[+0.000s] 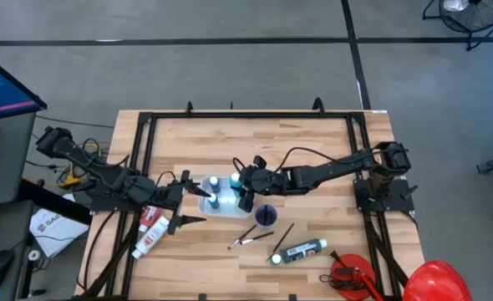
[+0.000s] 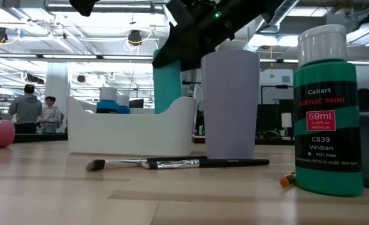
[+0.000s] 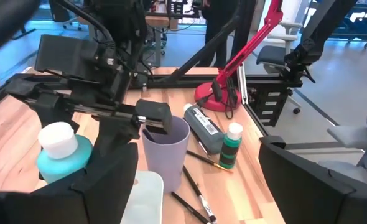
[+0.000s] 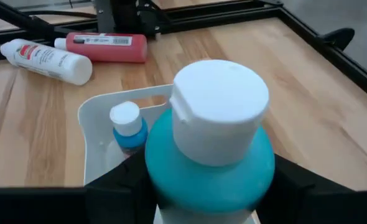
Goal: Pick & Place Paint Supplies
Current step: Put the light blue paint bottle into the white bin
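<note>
A white tray [image 1: 221, 202] stands mid-table with two small blue bottles [image 4: 127, 126] upright in it. My right gripper [image 1: 245, 194] is shut on a teal bottle with a white cap [image 4: 211, 134], over the tray's right end. My left gripper [image 1: 191, 201] stands open at the tray's left side, with nothing between its fingers. A red tube [image 1: 151, 215] and a white bottle with a red label [image 1: 148, 241] lie left of the tray. Three brushes [image 1: 251, 238], a black bottle [image 1: 301, 251] and an upright green bottle [image 2: 327, 112] are toward the near edge. My right gripper pinches the teal bottle's round body [image 4: 171, 180] between its two fingers, just below the white cap. The fingers come slanting down from the table's right side. The bottle stands upright; the tray's wall [image 2: 172, 122] hides its lower end, so whether it rests in the tray cannot be told.
A purple cup [image 1: 266, 216] stands just right of the tray. A red desk lamp with a black cord [image 1: 351, 276] and a domed head sits at the near right corner. A black frame [image 1: 146, 125] borders the table.
</note>
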{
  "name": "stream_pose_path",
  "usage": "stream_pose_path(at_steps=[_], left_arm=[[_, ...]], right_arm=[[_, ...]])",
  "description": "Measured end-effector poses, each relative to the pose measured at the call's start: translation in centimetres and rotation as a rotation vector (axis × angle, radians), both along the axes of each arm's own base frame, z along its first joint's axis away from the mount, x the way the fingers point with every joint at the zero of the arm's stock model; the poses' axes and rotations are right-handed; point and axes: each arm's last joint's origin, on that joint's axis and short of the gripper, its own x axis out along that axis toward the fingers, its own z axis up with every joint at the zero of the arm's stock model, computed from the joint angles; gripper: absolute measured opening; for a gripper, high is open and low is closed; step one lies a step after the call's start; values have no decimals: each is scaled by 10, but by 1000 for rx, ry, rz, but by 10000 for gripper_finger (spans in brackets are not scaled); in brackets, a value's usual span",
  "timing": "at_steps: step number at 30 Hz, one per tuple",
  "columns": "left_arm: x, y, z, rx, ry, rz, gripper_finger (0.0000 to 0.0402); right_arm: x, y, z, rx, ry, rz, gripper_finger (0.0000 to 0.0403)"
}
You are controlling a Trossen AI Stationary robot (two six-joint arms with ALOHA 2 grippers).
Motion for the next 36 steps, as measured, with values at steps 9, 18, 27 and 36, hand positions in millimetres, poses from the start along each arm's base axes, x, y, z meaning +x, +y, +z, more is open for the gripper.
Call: stream_pose_path(at_steps=[9, 18, 27, 36], left_arm=[[0, 0, 0, 4, 0, 0, 325], [0, 0, 0, 16, -8, -3, 324], [0, 0, 0, 18, -10, -3, 325], [0, 0, 1, 22, -15, -4, 324]], right_arm=[[-4, 0, -9, -1, -24, 4, 201], [-7, -13, -19, 32, -140, 16, 194], [-4, -13, -12, 16, -211, 31, 197], [-4, -11, -12, 6, -210, 40, 199]])
